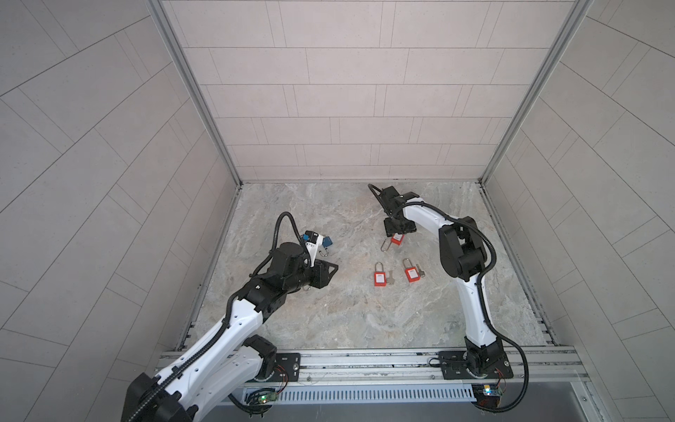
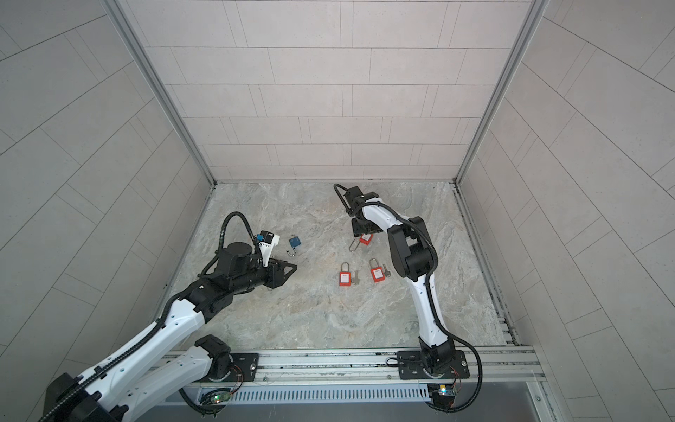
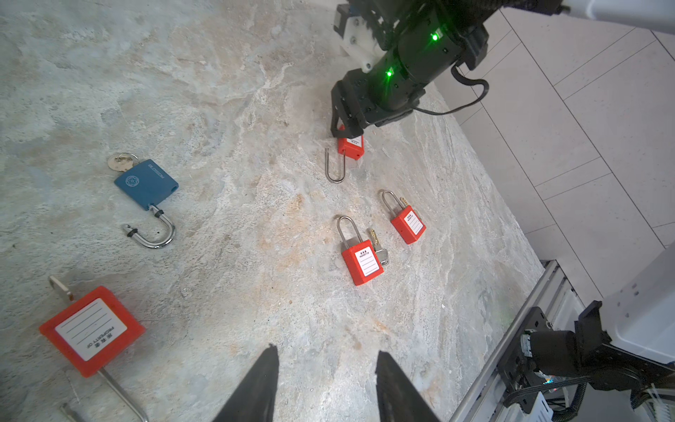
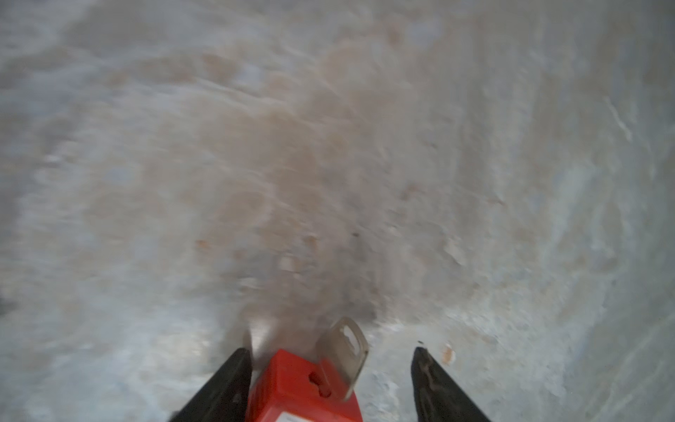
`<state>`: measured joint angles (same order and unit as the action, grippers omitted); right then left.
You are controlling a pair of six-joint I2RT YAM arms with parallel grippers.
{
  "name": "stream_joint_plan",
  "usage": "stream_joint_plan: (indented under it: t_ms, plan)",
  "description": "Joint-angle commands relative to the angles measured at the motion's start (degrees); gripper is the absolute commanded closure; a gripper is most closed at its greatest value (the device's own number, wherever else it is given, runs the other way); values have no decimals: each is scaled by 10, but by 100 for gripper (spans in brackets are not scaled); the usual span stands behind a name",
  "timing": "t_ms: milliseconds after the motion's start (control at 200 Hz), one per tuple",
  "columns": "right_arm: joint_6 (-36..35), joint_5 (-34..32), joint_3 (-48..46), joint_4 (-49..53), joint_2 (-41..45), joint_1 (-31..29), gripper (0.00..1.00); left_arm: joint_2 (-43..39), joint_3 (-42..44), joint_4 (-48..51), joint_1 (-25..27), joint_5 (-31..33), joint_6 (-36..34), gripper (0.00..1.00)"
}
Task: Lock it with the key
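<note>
The right end effector (image 4: 330, 350) was down on the open red padlock (image 3: 351, 146), fingers spread and pinching nothing – the red body sat between them, close against one finger and clear of its partner. The key (image 4: 339, 365) was in the padlock's base, its bow sticking out just past the fingertips and, as far as the blurred wrist view let on, touching neither. So that was the relation that mattered: the padlock lay flat on the bench (image 1: 328, 226), its long axis running from the key end, tucked in at the end effector, out to the shackle (image 3: 335, 168), open with one leg free of the body and pointing roughly toward the pair of shut red padlocks (image 1: 380, 279) lying near.

The left end effector (image 3: 327, 350) hung well apart from that padlock, fingers spread too and empty, with a blue padlock (image 3: 146, 182) and a second red padlock (image 3: 91, 329), also open, much closer to it. No contest, then: the right arm was the nearer one. My read: closing on the key bow looked like the next call, across its flat faces, and with nothing pinning the body the whole padlock might simply spin or skid on the bench
</note>
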<state>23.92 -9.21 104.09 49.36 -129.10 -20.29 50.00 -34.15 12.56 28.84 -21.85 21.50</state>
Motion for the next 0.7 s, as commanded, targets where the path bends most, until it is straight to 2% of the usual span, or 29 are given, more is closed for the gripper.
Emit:
stream_joint_plan:
  t_ms: [0,155,315,375,490,570,696]
  plan:
    - [82,-42,-46,-2,53,10,29,2,-14,-18,7,12,12,52]
    - [111,-48,-119,-19,117,9,29,4,-16,-21,17,15,12,52]
    - [53,-47,-163,-55,189,9,29,-4,-19,-19,26,17,10,52]
    - [-19,-41,-175,-77,211,10,30,-10,-18,-16,29,19,10,52]
    - [-243,37,-215,-127,252,10,33,-27,-11,-10,34,26,11,52]
    - [-414,105,-240,-106,274,9,34,-37,-3,-9,36,28,12,52]
    - [-580,172,-279,-60,301,9,34,-42,1,-10,35,31,12,52]
